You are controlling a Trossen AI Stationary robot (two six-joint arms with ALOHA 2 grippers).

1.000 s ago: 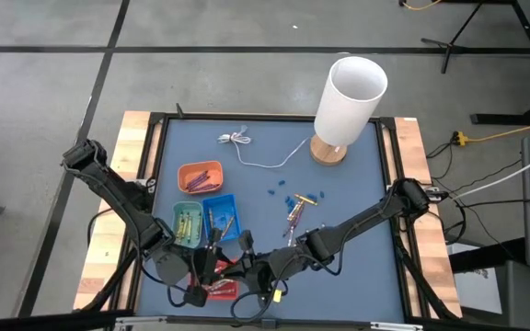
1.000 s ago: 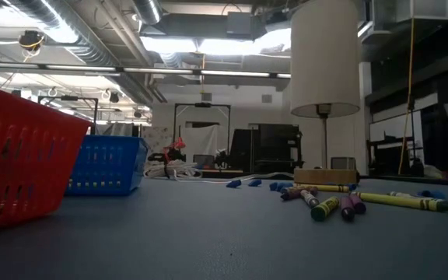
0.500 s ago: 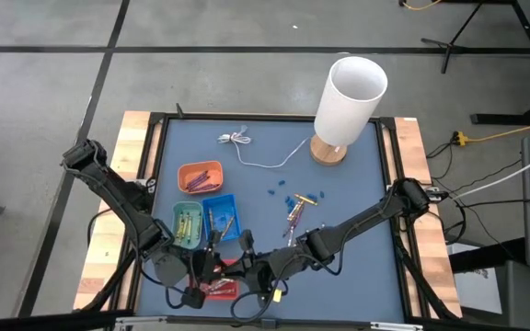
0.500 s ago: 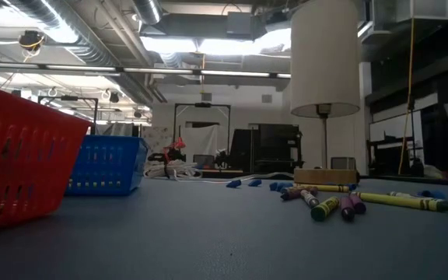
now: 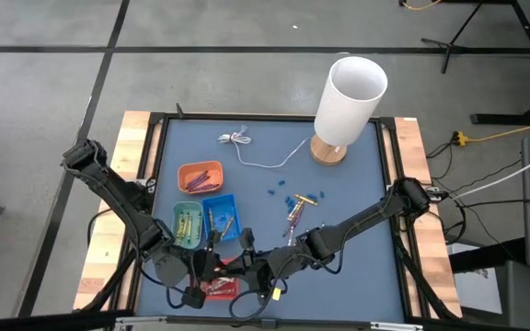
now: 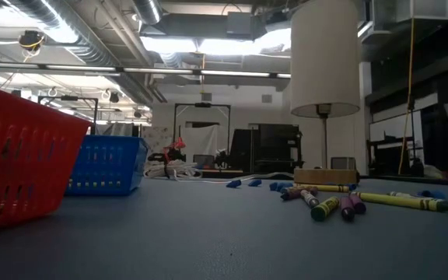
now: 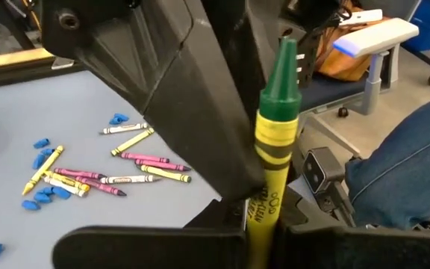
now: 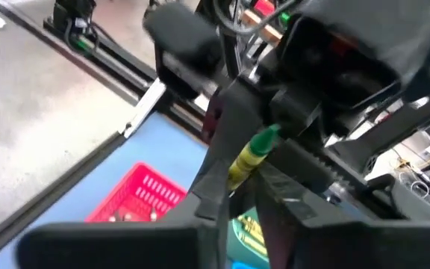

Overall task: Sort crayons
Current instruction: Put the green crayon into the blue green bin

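Observation:
A green crayon (image 7: 273, 142) with a yellow label stands between my two grippers, which meet over the table's near edge by the red tray (image 5: 217, 289). My left gripper (image 5: 207, 269) is shut on it. My right gripper (image 5: 244, 267) faces it from the right. Its fingers (image 8: 219, 175) stand on either side of the crayon (image 8: 246, 158), slightly parted. Loose crayons (image 5: 297, 212) lie flat on the blue mat at mid-table and also show in the low view (image 6: 341, 204). Sorted crayons lie in the orange (image 5: 200, 175), green (image 5: 187, 223) and blue (image 5: 220, 212) trays. My left gripper (image 7: 263, 235) pinches the crayon's lower end (image 7: 261, 213) between its two fingers. The crayon stands up out of the hold with its green tip (image 7: 282, 71) free, lifted clear of the table. I cannot tell whether my right gripper's dark finger (image 7: 200, 119) beside it touches the crayon.
A white lamp (image 5: 348, 99) on a wooden base stands at the far right. A thin white cable (image 5: 251, 153) runs left from it. Tiny blue bits (image 5: 282, 195) lie beyond the loose crayons. In the low view the red tray (image 6: 22, 159) and the blue tray (image 6: 107, 165) stand at the left.

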